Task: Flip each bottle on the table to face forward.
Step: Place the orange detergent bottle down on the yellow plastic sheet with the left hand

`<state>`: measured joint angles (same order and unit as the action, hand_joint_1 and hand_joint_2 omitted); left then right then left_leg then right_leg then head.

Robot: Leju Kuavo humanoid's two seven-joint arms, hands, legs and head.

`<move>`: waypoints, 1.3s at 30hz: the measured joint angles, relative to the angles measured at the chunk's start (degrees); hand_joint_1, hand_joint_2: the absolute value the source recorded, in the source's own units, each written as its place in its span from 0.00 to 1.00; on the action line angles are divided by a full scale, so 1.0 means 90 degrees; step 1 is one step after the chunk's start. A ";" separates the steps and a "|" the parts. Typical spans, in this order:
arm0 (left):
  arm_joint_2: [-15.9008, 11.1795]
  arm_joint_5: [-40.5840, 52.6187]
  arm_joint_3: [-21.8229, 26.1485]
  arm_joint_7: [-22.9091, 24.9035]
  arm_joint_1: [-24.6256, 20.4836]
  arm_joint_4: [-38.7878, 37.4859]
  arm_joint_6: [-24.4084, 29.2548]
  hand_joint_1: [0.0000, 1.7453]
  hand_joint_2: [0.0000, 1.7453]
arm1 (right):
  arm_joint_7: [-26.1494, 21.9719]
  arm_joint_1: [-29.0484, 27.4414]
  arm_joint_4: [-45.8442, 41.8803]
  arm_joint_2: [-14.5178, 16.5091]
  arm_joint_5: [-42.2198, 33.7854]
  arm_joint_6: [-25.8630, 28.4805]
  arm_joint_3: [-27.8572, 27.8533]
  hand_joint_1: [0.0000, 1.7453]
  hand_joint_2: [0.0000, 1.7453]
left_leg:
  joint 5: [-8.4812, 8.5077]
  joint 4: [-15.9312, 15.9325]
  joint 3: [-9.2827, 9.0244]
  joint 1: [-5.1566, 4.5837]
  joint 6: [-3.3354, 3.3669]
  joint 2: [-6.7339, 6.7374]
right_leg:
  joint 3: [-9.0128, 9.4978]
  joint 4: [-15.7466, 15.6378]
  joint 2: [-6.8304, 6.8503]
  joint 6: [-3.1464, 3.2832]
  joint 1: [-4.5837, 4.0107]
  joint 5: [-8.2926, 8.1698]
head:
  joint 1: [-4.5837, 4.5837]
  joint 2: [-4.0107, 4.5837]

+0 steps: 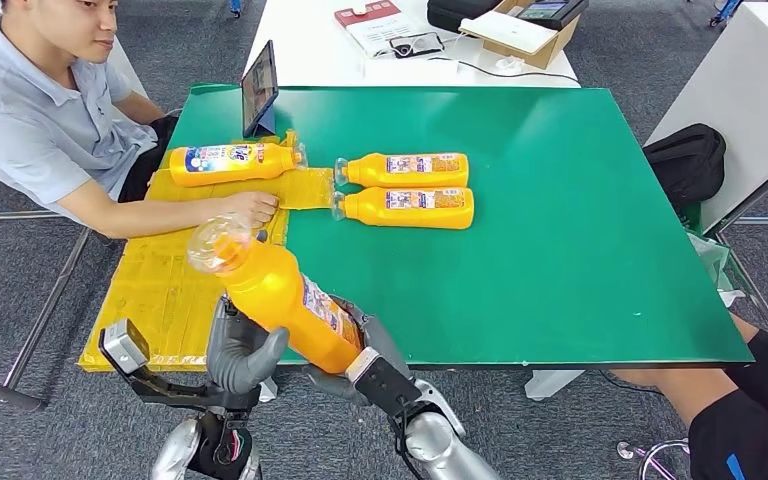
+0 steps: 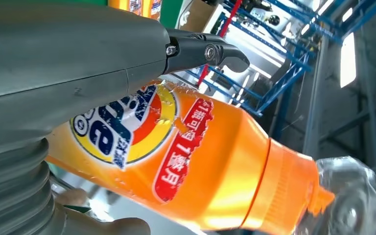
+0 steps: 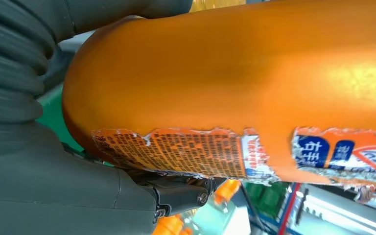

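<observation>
Bright, even light; blurred wrist close-ups

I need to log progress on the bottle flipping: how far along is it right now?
Looks done: two bottles lie side by side on the green table. In hand: the left hand and right hand hold a fourth bottle up off the table. Possibly left: the bottle on the yellow sheet, near a person's hand.

Ahead of hands: person's hand lying on yellow mat.
Beyond right: bare green table lying open.
</observation>
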<state>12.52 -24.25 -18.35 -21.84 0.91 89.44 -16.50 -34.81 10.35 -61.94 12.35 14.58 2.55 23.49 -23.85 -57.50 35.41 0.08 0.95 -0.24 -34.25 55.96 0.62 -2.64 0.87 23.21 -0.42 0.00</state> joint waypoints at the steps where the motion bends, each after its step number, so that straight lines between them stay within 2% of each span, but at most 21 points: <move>1: -0.0027 0.0173 -0.0024 -0.0043 -0.0002 0.0000 -0.0005 0.00 1.00 | 0.0021 -0.0007 0.0000 0.0000 -0.0039 -0.0057 -0.0011 1.00 1.00 | 0.0000 0.0000 0.0000 0.0000 0.0000 0.0000 | 0.0000 0.0000 0.0000 0.0000 0.0000 0.0000 | 0.0000 0.0000; 2: -0.0055 0.0355 -0.0049 -0.0078 -0.0005 0.0000 -0.0005 0.03 1.00 | 0.0041 -0.0015 0.0000 0.0000 -0.0062 -0.0096 -0.0021 1.00 1.00 | 0.0000 0.0000 0.0000 0.0000 0.0000 0.0000 | 0.0000 0.0000 0.0000 0.0000 0.0000 0.0000 | 0.0000 0.0000; 3: -0.0081 0.0539 -0.0074 -0.0101 -0.0010 0.0000 0.0002 0.14 1.00 | 0.0058 -0.0023 0.0000 0.0000 -0.0072 -0.0123 -0.0030 1.00 1.00 | 0.0000 0.0000 0.0000 0.0000 0.0000 0.0000 | 0.0000 0.0000 0.0000 0.0000 0.0000 0.0000 | 0.0001 0.0000; 6: -0.0156 0.0931 -0.0137 -0.0056 -0.0035 -0.0018 0.0038 0.77 1.00 | 0.0102 -0.0050 0.0001 0.0000 -0.0058 -0.0155 -0.0055 1.00 1.00 | 0.0000 0.0000 0.0000 0.0000 0.0000 0.0000 | 0.0000 0.0000 0.0000 0.0000 0.0000 0.0000 | 0.0001 0.0000; 7: -0.0179 0.1069 -0.0157 0.0032 -0.0056 -0.0038 0.0086 0.91 1.00 | 0.0121 -0.0061 0.0002 -0.0001 -0.0024 -0.0153 -0.0065 1.00 1.00 | 0.0000 0.0000 0.0000 0.0000 0.0000 -0.0001 | 0.0000 0.0000 0.0000 0.0000 0.0000 0.0000 | 0.0001 0.0000; 9: -0.0228 0.1438 -0.0204 0.0315 -0.0126 -0.0114 0.0244 0.99 1.00 | 0.0181 -0.0094 0.0002 -0.0010 0.0083 -0.0121 -0.0098 1.00 1.00 | 0.0000 0.0000 0.0001 0.0000 0.0000 -0.0005 | 0.0001 0.0000 0.0002 0.0000 0.0001 0.0000 | 0.0001 0.0000; 13: -0.0316 0.2003 -0.0365 0.0632 -0.0308 -0.0411 0.0364 1.00 1.00 | 0.0278 -0.0161 0.0004 -0.0072 0.0318 -0.0051 -0.0143 1.00 1.00 | 0.0000 0.0000 0.0003 -0.0001 0.0000 -0.0006 | 0.0004 0.0000 0.0002 0.0000 0.0001 0.0000 | 0.0002 0.0000; 25: -0.0601 0.2279 -0.0602 0.0696 -0.0646 -0.0906 -0.0049 1.00 1.00 | 0.0321 -0.0101 0.0131 -0.0211 0.0834 0.0127 -0.0125 1.00 1.00 | 0.0001 0.0001 0.0005 0.0000 0.0000 -0.0009 | 0.0005 0.0002 0.0003 0.0000 -0.0001 0.0000 | 0.0002 0.0000; 27: -0.0637 0.2231 -0.0610 0.0689 -0.0673 -0.0938 -0.0142 1.00 1.00 | 0.0307 -0.0096 0.0147 -0.0211 0.0837 0.0127 -0.0123 0.95 1.00 | 0.0000 0.0002 0.0006 0.0000 0.0000 -0.0009 | 0.0005 0.0002 0.0003 0.0000 0.0000 0.0000 | 0.0002 0.0000; 29: -0.0664 0.2114 -0.0610 0.0678 -0.0689 -0.0974 -0.0228 1.00 1.00 | 0.0279 -0.0085 0.0166 -0.0211 0.0837 0.0136 -0.0118 0.45 1.00 | 0.0001 0.0002 0.0006 0.0000 0.0000 -0.0009 | 0.0005 0.0002 0.0003 0.0000 0.0000 0.0000 | 0.0002 0.0000; 31: -0.0674 0.1939 -0.0598 0.0672 -0.0699 -0.1014 -0.0262 1.00 1.00 | 0.0246 -0.0074 0.0184 -0.0211 0.0842 0.0180 -0.0103 0.00 1.00 | 0.0001 0.0002 0.0006 0.0000 0.0001 -0.0010 | 0.0005 0.0002 0.0003 0.0000 0.0000 0.0000 | 0.0003 0.0000; 39: -0.0583 0.1339 -0.0383 0.0799 -0.0714 -0.1056 0.0089 1.00 1.00 | 0.0078 -0.0062 0.0194 -0.0199 0.1035 0.0637 0.0026 0.00 1.00 | 0.0001 0.0001 0.0006 0.0000 0.0001 -0.0010 | 0.0005 0.0002 0.0004 0.0000 0.0000 0.0000 | 0.0002 0.0000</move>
<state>7.27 -12.19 -21.80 -14.65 -5.51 79.93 -15.70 -34.11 9.79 -60.19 10.56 23.90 8.28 23.73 -23.84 -57.49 35.47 0.08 0.95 -0.33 -34.21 55.98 0.65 -2.65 0.87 23.21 -0.40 0.00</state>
